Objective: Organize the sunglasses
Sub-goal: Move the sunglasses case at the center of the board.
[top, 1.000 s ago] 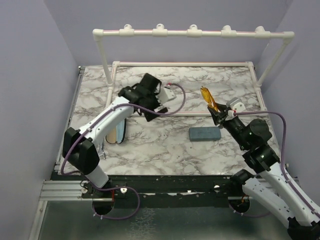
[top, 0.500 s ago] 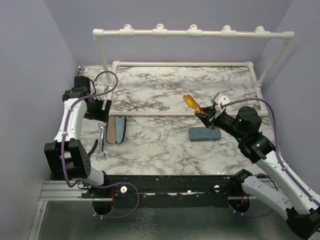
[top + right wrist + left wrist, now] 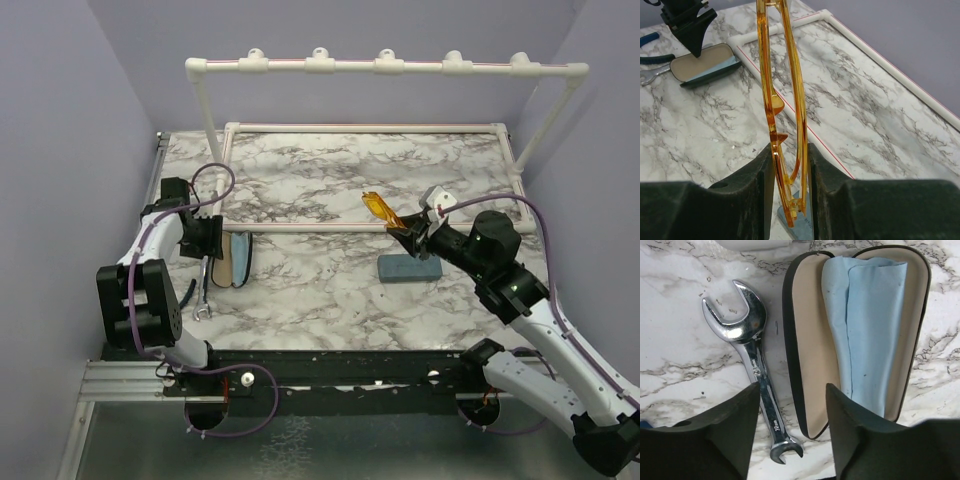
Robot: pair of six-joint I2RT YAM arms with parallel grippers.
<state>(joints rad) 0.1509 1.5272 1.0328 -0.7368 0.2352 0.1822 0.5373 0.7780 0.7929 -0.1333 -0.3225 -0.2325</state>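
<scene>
My right gripper (image 3: 412, 232) is shut on the translucent yellow-orange sunglasses (image 3: 383, 208) and holds them folded in the air, above and just behind the grey-blue rectangular case (image 3: 409, 268). In the right wrist view the frame (image 3: 785, 100) stands upright between the shut jaws of the right gripper (image 3: 790, 155), with the grey-blue case (image 3: 801, 219) below. My left gripper (image 3: 205, 240) is open and empty beside the open black oval case (image 3: 238, 258). In the left wrist view it (image 3: 792, 395) hovers over that case (image 3: 807, 365), which holds a blue cloth (image 3: 865, 325). The dark wire-frame sunglasses are out of view.
A silver wrench (image 3: 747, 355) lies left of the black case, with a dark-handled tool (image 3: 188, 292) beside it. A white pipe rack (image 3: 385, 65) stands at the back, and a white pipe frame (image 3: 365, 127) lies on the marble table. Purple walls close both sides.
My left arm has swung from the table's middle back to the far left, and its gripper now sits by the open black case. My right gripper has turned the yellow-orange sunglasses leftward.
</scene>
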